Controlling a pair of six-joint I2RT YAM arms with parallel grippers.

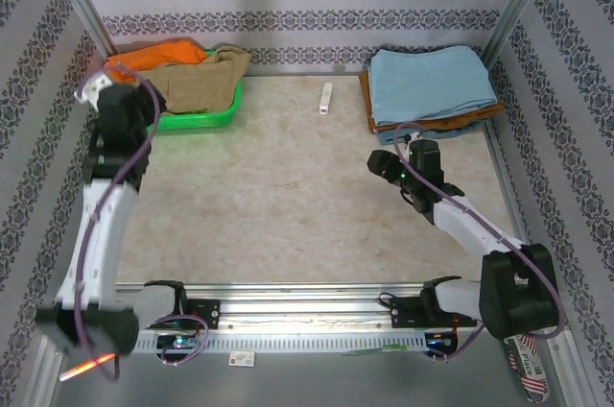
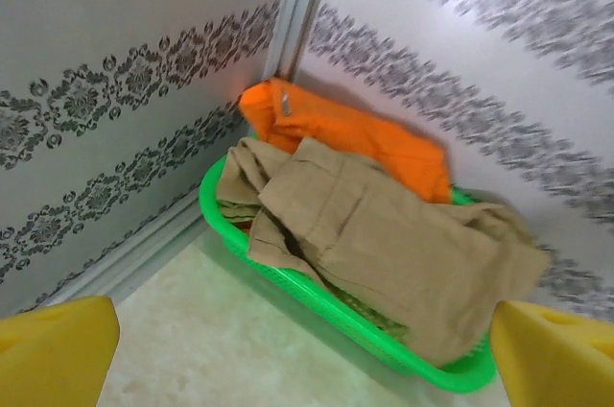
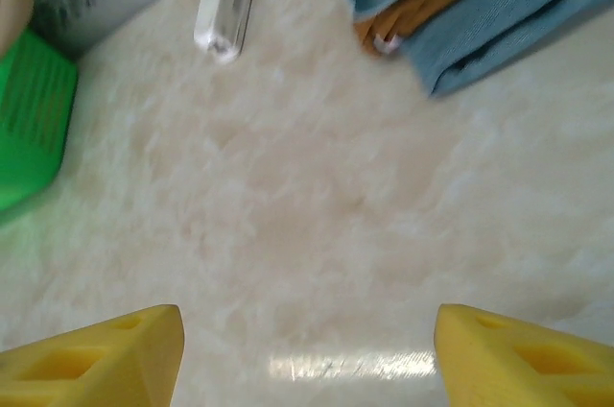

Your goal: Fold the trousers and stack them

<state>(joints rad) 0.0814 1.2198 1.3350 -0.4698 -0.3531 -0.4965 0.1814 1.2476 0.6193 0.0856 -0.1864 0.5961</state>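
Nearest the bases, the right gripper (image 3: 307, 354) is hanging over the bare beige marbled tabletop (image 1: 288, 196). Its yellow fingers are standing apart with nothing between them. Further out on the left, the left gripper (image 2: 305, 359) is hovering with its jaws spread wide and empty, facing the far-left corner.

There, a bright green plastic mesh basket (image 2: 288, 284) is holding the long khaki-tan cotton trousers (image 2: 384, 244). They are lying crumpled and draping over its back right rim. A bright orange garment (image 2: 355, 133) is bunching behind them against the wall. A small white stick-shaped object (image 1: 326, 98) is lying on the table towards the back. At the far right, a stack of folded cloths (image 1: 427, 81) is sitting with light blue on top and a brown-orange layer beneath.

The fetching step seems to be in hand, with no folding begun. The next move is probably calling for the left gripper to come down on a loose khaki edge, pinch it without the orange fabric, and carry the trousers onto the open tabletop.
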